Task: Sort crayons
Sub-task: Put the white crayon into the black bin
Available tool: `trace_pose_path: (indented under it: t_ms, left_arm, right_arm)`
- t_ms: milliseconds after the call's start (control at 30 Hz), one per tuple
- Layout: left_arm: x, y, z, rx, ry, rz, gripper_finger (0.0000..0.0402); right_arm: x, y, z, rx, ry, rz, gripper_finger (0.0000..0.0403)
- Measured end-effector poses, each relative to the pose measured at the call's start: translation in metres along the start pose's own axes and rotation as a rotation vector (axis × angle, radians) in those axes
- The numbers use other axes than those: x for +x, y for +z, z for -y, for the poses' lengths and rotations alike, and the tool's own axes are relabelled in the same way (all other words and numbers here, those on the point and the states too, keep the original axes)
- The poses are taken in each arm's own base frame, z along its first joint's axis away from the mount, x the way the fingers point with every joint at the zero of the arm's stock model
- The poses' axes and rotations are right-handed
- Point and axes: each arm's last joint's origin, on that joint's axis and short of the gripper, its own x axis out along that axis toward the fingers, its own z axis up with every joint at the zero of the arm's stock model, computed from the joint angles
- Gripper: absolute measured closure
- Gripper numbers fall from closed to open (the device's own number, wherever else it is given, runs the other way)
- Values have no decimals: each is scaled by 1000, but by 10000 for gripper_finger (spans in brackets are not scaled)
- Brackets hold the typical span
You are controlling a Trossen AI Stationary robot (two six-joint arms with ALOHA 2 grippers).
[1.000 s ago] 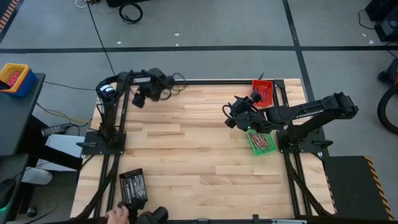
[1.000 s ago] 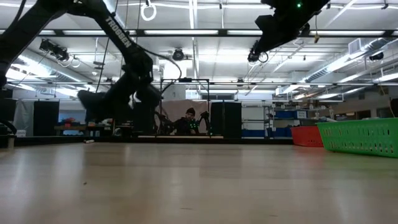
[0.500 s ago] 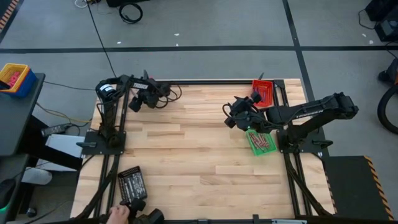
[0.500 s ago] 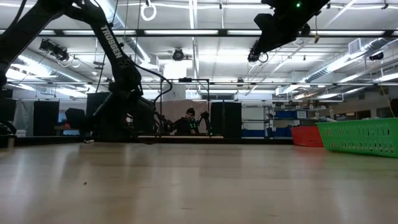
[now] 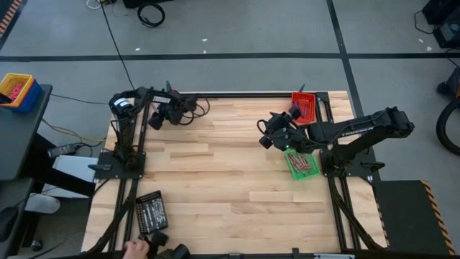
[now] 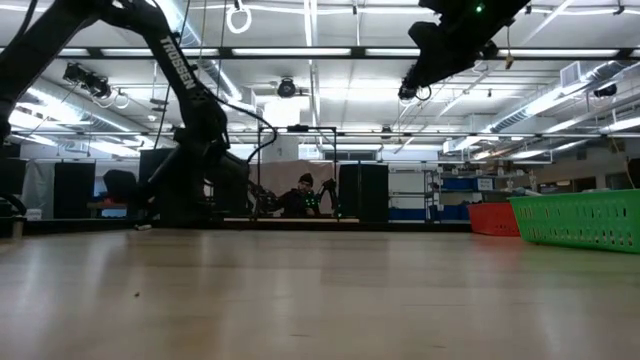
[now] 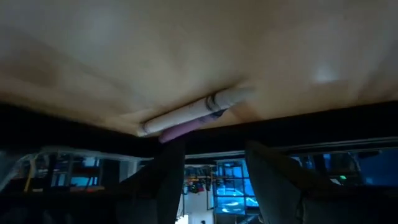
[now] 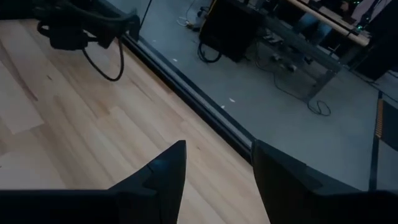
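Two crayons lie side by side at the table's far left edge, a pale grey one (image 7: 194, 111) and a purplish one (image 7: 181, 129). My left gripper (image 7: 217, 180) is low over the table's far left corner (image 5: 154, 119), open, with its fingers just short of these crayons. My right gripper (image 8: 217, 171) is open and empty, raised over the table's right half (image 5: 264, 136) beside the trays. Several reddish-brown crayons lie in the green tray (image 5: 302, 164). My left gripper: one fingertip (image 7: 171, 148) stands right by the purplish crayon's end (image 7: 166, 134); I cannot tell whether it touches it.
A red tray (image 5: 305, 106) stands at the far right corner, the green tray just nearer. A black tray (image 5: 151, 211) lies near the front left edge, with a person's hand (image 5: 134, 248) beside it. The green tray (image 6: 580, 220) and the red tray (image 6: 495, 218) show at the low view's right.
My left gripper has gone down. The black tray at the front left has shifted a little toward the left edge by the person's hand.
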Motion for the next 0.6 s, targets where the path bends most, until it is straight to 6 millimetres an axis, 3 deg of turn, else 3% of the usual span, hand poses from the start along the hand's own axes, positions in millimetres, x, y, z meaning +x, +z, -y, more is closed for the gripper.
trace_pose_path:
  t_ms: [267, 467, 600]
  left_arm:
    - [-33, -15, 9, -130, 7, 216, 221]
    - [-21, -25, 11, -436, -220, 350, 221]
    - [-6, -38, 7, -666, -309, 336, 227]
  right_arm:
    - [6, 1, 5, 9, -25, -10, 218]
    - [7, 0, 4, 12, 35, -33, 218]
    - [7, 1, 4, 13, 38, -33, 218]
